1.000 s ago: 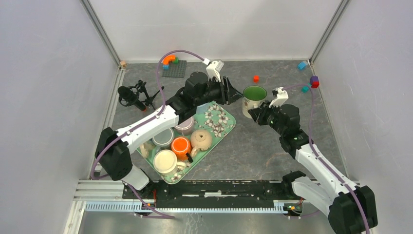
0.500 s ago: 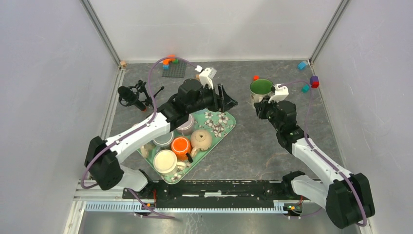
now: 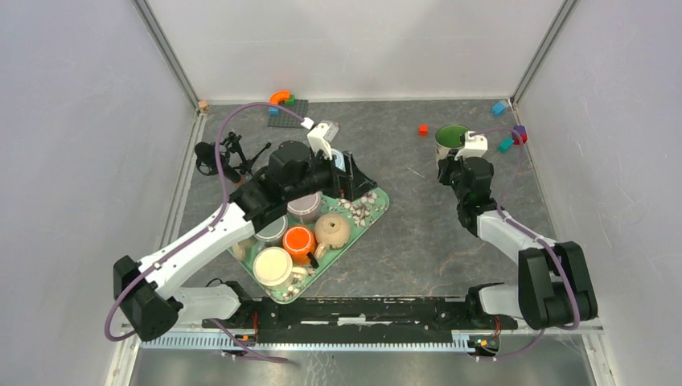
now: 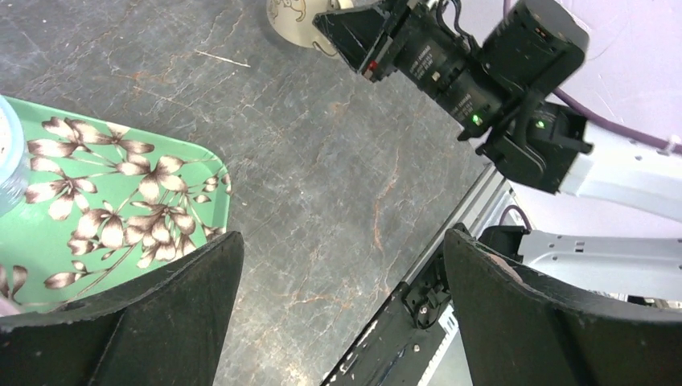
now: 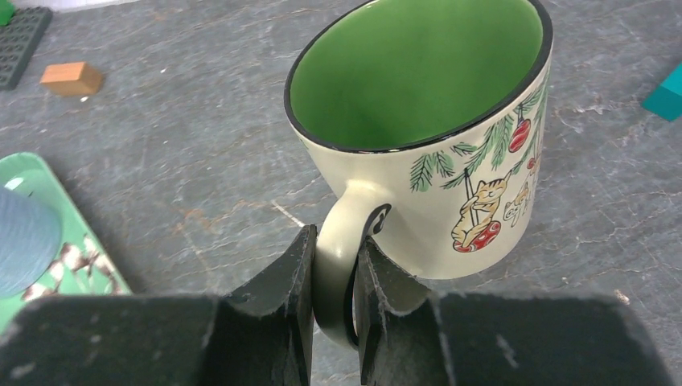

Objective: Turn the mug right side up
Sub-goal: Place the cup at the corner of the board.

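Two arms at work over dark grey marbled table (image 3: 418,241). Right gripper (image 3: 453,158) (image 5: 334,251) is closed narrow on the handle of cream ceramic mug (image 3: 449,138) (image 5: 450,185) w/ green inside, black rim, cat & pine-branch print. One finger sits each side of the handle loop, both touching it. Mug is mouth up in upper right of top view, near the table's back edge, btw small red block (image 3: 422,129) on its left & teal block (image 3: 504,145) on its right. Purple-and-red block (image 3: 519,133) just beyond the teal one. Can't tell if the base sits fully flat.

Left gripper (image 3: 354,181) (image 4: 339,241) is spread wide, nothing btw its fingers. It hangs over the right corner of green floral tray (image 3: 380,203) (image 4: 121,201), centre of top view, well apart from the mug. In left wrist view only bare table shows in the gap, w/ the right arm's black wrist at top right.

Tray holds orange cup (image 3: 297,239), beige round teapot (image 3: 331,230), white bowl (image 3: 273,266) & grey cups (image 3: 305,207). Black mic on stand (image 3: 213,158) lies at left. Dark grey brick baseplate (image 3: 287,113) w/ orange arch is at top centre-left. Small wooden block (image 3: 203,105) (image 5: 72,78) sits in the back-left corner
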Motion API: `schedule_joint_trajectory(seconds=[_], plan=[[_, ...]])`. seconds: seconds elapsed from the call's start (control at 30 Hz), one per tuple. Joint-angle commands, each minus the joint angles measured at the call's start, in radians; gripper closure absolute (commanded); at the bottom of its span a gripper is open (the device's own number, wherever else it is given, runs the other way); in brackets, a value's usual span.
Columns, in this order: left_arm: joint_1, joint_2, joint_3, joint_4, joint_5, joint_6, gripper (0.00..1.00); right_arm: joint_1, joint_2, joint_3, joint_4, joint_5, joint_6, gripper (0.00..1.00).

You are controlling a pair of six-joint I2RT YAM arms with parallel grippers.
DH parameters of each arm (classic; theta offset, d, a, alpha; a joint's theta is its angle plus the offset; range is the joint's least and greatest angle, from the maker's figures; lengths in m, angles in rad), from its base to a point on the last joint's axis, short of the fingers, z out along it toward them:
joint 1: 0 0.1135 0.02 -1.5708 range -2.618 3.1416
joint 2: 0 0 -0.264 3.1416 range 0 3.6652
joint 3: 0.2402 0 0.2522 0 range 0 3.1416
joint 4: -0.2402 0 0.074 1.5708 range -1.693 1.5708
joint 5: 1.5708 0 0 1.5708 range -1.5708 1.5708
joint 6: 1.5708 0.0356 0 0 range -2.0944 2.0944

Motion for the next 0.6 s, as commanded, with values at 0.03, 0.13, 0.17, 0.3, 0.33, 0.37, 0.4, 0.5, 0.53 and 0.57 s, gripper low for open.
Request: schedule_joint_trajectory(seconds=[0.03, 0.13, 0.17, 0.3, 0.33, 0.37, 0.4, 0.5, 0.53, 0.57], plan=[[-0.001, -0.074, -0.024, -0.069, 0.002, 0.073, 0.0, -0.086, 0.067, 0.1, 0.324, -0.064, 0.03, 1.0], [-0.001, -0.096, -0.033, -0.085, 0.003, 0.082, 0.0, -0.127, 0.128, 0.124, 0.348, -0.106, 0.071, 1.0], [-0.001, -0.1, -0.034, -0.091, 0.006, 0.083, 0.0, -0.14, 0.147, 0.131, 0.358, -0.111, 0.083, 1.0], [-0.001, -0.11, -0.046, -0.098, 0.025, 0.079, 0.0, -0.17, 0.227, 0.168, 0.393, -0.168, 0.126, 1.0], [-0.001, -0.114, -0.05, -0.099, 0.025, 0.079, 0.0, -0.176, 0.25, 0.176, 0.407, -0.179, 0.133, 1.0], [-0.001, -0.116, -0.051, -0.102, 0.024, 0.079, 0.0, -0.178, 0.267, 0.184, 0.42, -0.193, 0.144, 1.0], [0.0, -0.121, -0.051, -0.107, 0.022, 0.08, 0.0, -0.178, 0.293, 0.196, 0.429, -0.203, 0.152, 1.0], [-0.001, -0.131, -0.049, -0.12, 0.023, 0.083, 0.0, -0.179, 0.359, 0.235, 0.444, -0.238, 0.171, 1.0], [-0.001, -0.135, -0.049, -0.123, 0.026, 0.085, 0.0, -0.18, 0.383, 0.249, 0.445, -0.248, 0.174, 1.0], [-0.001, -0.139, -0.051, -0.125, 0.03, 0.084, 0.0, -0.18, 0.405, 0.261, 0.438, -0.253, 0.175, 0.99]])
